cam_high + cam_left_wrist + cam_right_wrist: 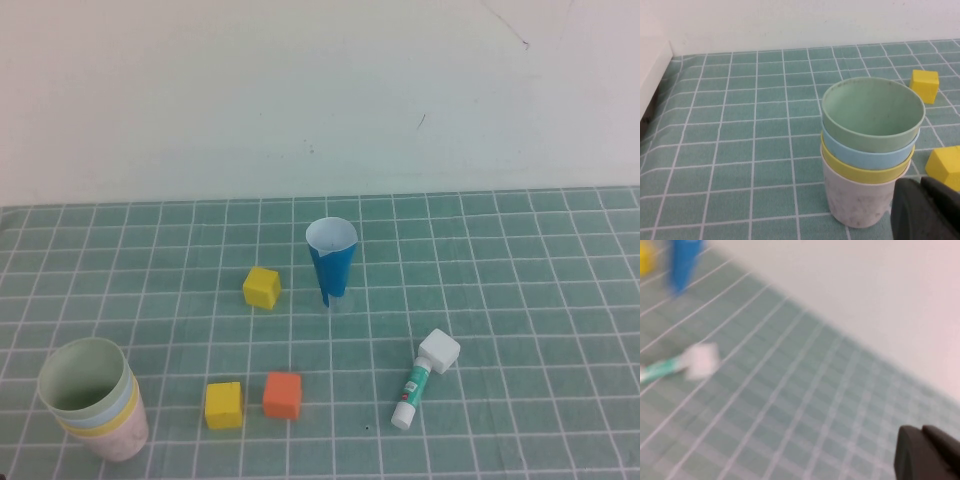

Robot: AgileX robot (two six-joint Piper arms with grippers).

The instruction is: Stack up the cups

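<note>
All four cups (pixel 95 400) stood nested in one stack, nothing left to add, with the left pincer (pixel 927 210) beside it and the right pincer (pixel 930 452) off apart, both clenched empty.

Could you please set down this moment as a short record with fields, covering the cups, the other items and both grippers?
cups: green cup, light blue cup, yellow cup nested in pink cup, one upright stack, near left of table
cone: dark-blue cone, centre, wide end up
cubes: two yellow cubes, one orange cube
glue stick, lying right of centre
left gripper: shut, empty, beside the stack
right gripper: shut, empty, above the table's right part
</note>
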